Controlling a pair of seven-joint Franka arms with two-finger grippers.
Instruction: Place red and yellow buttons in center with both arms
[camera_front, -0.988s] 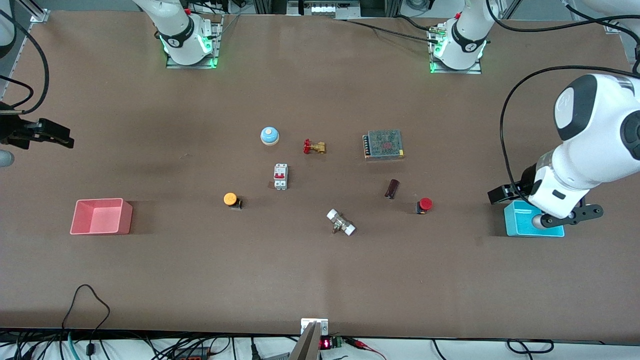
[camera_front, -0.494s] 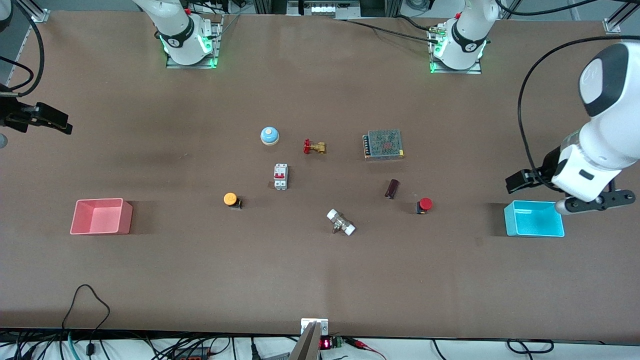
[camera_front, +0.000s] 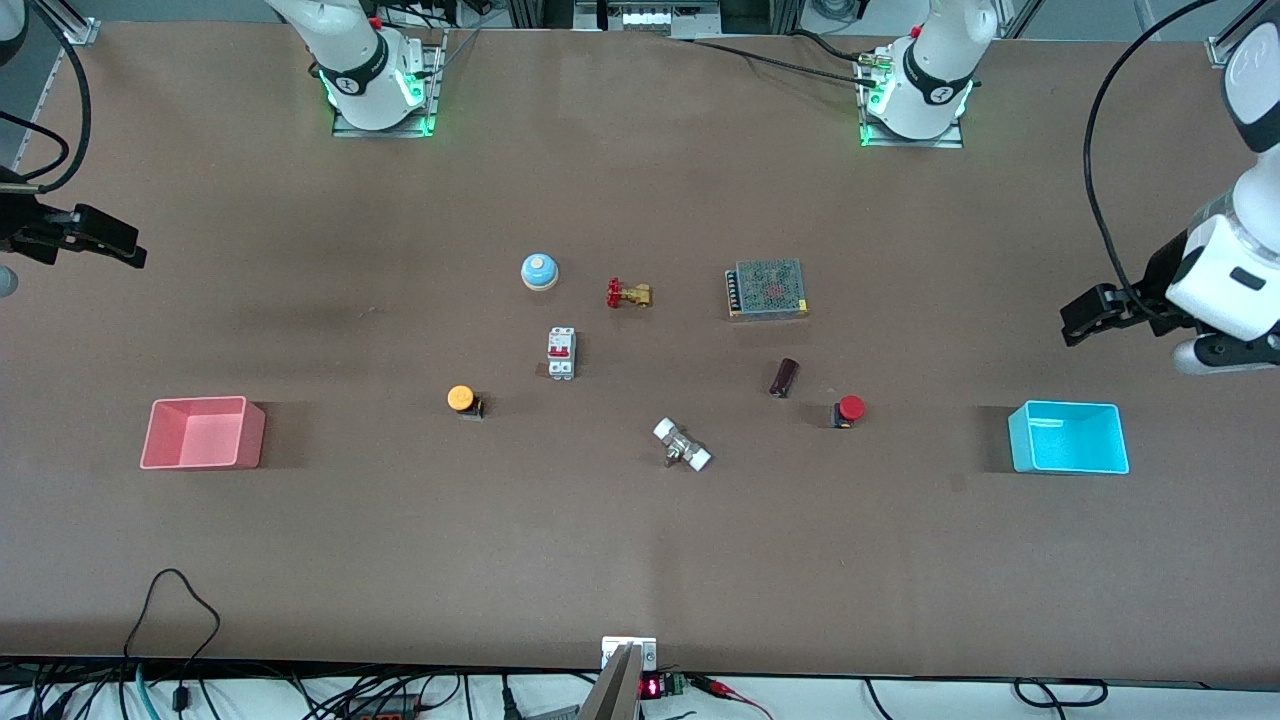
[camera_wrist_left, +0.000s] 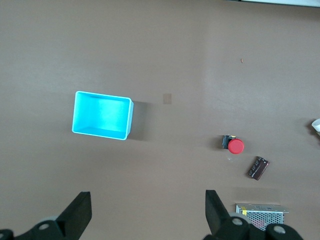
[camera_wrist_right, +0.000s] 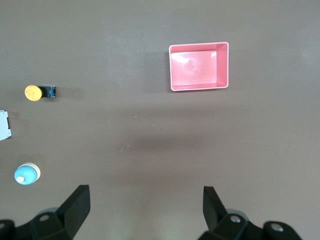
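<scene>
**Both buttons already set down on the open table between the bins**

Neither button is in hand, so judging by how things lie the task looks finished. The red button (camera_front: 849, 409) sits right of centre in the front view, lying on its side on the table (camera_front: 640, 560), just beside a small dark cylinder (camera_front: 784, 377) and well apart from the blue bin (camera_front: 1068, 437) at the lower right. The yellow button (camera_front: 463, 399) lies left of centre, also on its side, near the white circuit breaker (camera_front: 561, 353) and well apart from the pink bin (camera_front: 203, 432) at the lower left.

The left gripper (camera_front: 1090, 315) hangs at the right edge of the frame, over bare table above the blue bin — its fingers (camera_wrist_left: 216, 212) stand wide apart in the left wrist view, with nothing between them. The right gripper (camera_front: 95, 245) hangs at the left edge, above the pink bin, and its fingers (camera_wrist_right: 214, 207) are likewise spread wide and empty.

The middle of the frame is already shared by a blue bell (camera_front: 539, 271), a brass valve (camera_front: 629, 294), a mesh-topped power supply (camera_front: 768, 289) and a white fitting (camera_front: 682, 445).

What is left, as I judge it — only for the left arm to finish drawing back; the buttons stay where they are.
</scene>
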